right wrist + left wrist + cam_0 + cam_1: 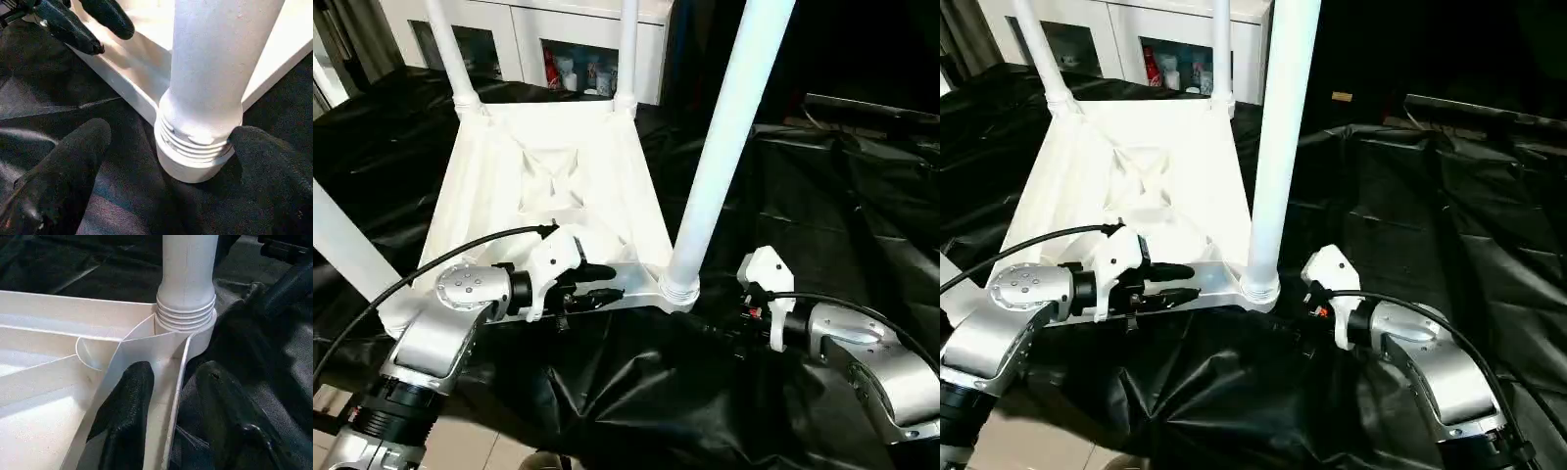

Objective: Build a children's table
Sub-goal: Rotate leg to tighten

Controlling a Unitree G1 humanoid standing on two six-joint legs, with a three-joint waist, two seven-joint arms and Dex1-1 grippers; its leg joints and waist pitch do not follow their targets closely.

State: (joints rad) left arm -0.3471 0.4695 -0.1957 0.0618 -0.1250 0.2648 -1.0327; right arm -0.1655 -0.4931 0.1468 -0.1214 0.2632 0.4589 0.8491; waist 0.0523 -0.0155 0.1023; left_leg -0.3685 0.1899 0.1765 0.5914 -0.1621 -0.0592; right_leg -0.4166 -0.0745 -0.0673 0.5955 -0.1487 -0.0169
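The near rim of the upturned table top stands between the left gripper's parted fingers — apparently to steady it — while the right gripper, fingers spread, flanks the threaded leg standing in the near right corner socket, on the black sheet.

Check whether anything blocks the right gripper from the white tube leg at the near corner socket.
Nothing visible does. The right gripper is open, its black fingers flanking the base of the white tapered tube leg where it enters the round corner socket; beneath them lies bare black sheeting.
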